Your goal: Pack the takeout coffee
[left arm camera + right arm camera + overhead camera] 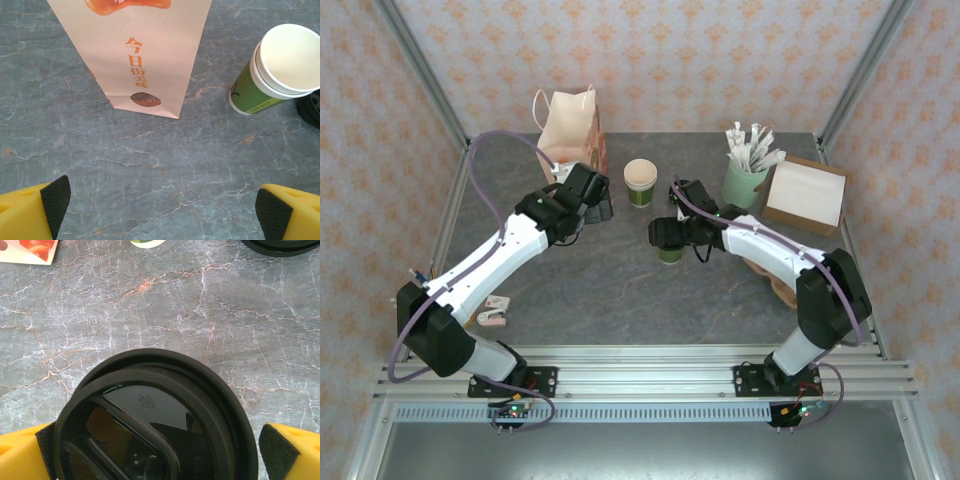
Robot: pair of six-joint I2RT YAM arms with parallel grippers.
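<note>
Standing on desk (620, 290): unlidded cup (640, 183) beside paper bag (570, 125); lidded cup (670, 255) under right tool (160, 450).
Left tool (160, 205): jaws wide, empty — facing the bag.
Right tool: jaws wide — straddling the black lid (150, 410), not clamped.

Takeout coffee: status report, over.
Left end effector open, empty. Right end effector open, flanking lidded cup. Second cup unlidded beside bag. Nothing blocking bag.
</note>
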